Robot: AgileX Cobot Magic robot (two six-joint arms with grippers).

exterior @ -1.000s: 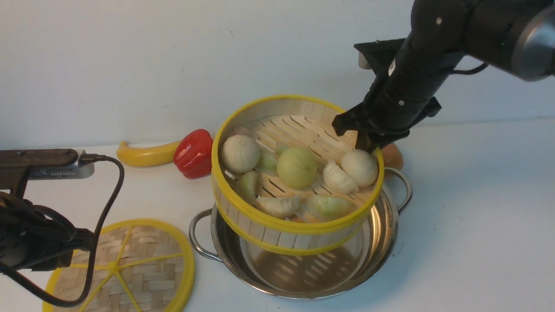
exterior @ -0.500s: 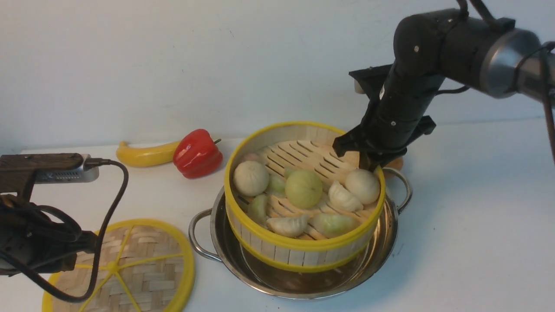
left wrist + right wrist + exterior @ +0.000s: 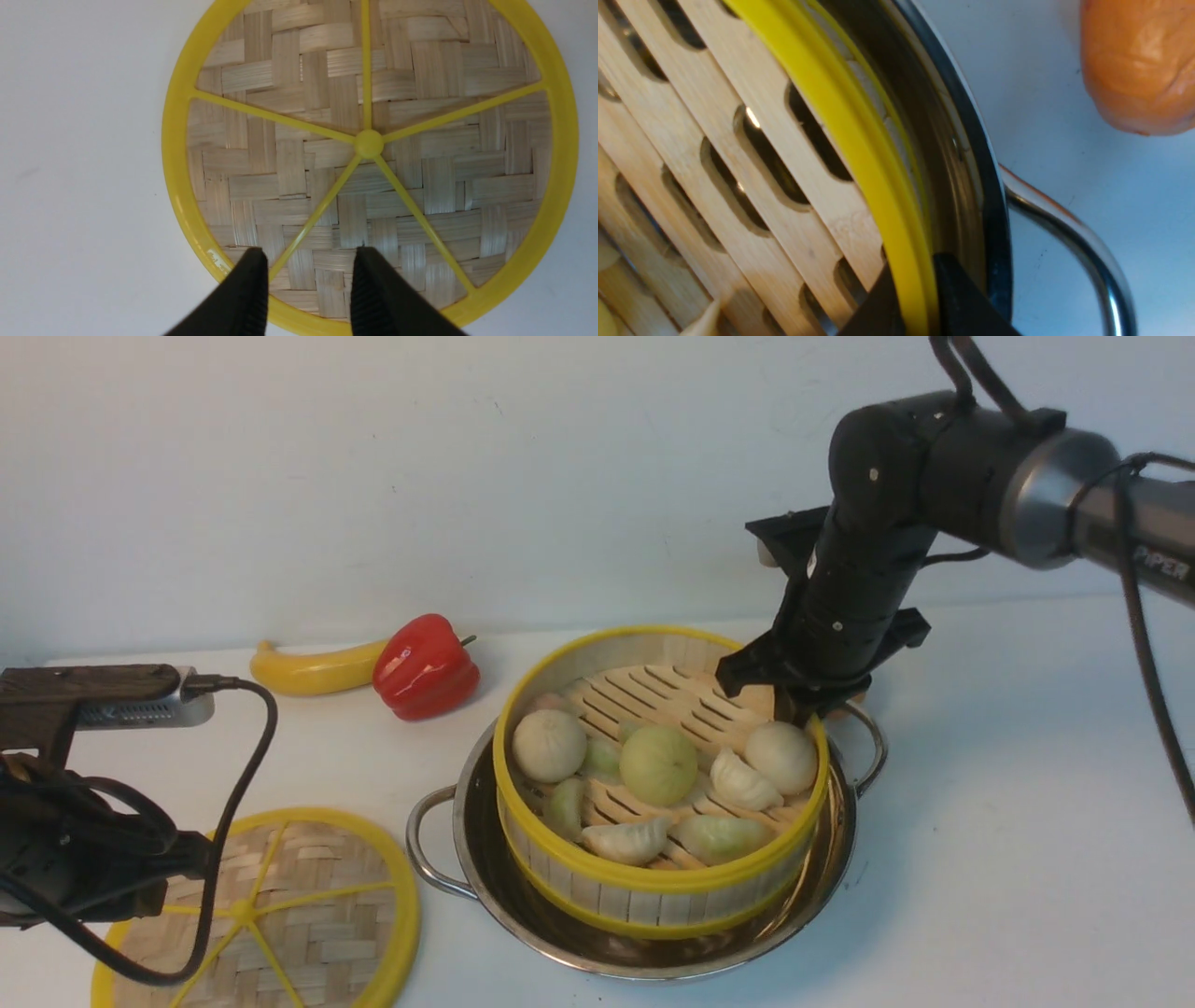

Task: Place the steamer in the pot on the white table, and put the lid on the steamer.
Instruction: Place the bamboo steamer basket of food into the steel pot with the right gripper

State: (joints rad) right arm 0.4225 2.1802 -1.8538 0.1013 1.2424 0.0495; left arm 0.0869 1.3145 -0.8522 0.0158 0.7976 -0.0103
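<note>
One white tabletop carries everything. The largest vessel on it is the steel pot, near the middle. The steamer stands inside the pot with its upper wall and yellow rim above the pot's edge; whether its base rests on the pot's floor cannot be told. The lid lies flat on the tabletop to the pot's left, apart from it.

The right hand pinches the steamer's yellow rim on the far right side, one finger inside the wall and one outside, just beside the pot's right handle. The left hand hangs over the lid's edge, its fingers spread.

Behind the pot on the left lie a red pepper and a yellow fruit, touching. An orange thing lies near the handle. Pale buns and dumplings fill the steamer's near half.
</note>
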